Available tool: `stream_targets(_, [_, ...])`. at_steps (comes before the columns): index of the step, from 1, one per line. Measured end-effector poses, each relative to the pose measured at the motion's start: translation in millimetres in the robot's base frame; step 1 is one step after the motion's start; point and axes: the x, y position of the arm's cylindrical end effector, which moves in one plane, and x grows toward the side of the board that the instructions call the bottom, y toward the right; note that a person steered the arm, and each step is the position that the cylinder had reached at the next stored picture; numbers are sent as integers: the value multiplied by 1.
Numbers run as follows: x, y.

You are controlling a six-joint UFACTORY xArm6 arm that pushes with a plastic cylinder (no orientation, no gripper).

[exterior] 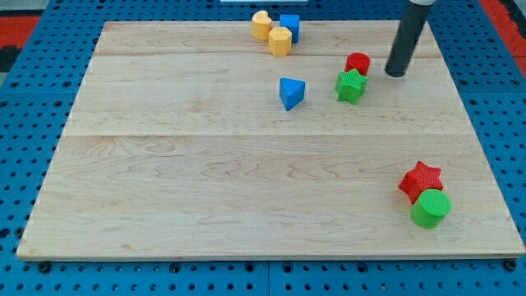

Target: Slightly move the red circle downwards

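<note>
I see a pale wooden surface [205,189] made of planks joined lengthwise, evenly lit. It rests on a blue pegboard base [33,123] with rows of holes; red patches [16,29] show at the view's top corners.

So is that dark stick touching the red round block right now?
No. My tip sits just to the view's right of the red circle, with a strip of bare board showing between them.
</note>
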Motion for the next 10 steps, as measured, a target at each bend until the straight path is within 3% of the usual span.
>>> stream_targets(1, [-2, -55])
stream_targets(2, [-11, -68])
stream_targets(4, [-70, -64])
stream_targets(6, [-55, -101])
stream_targets(9, [-30, -63])
stream_targets(10, [-30, -97])
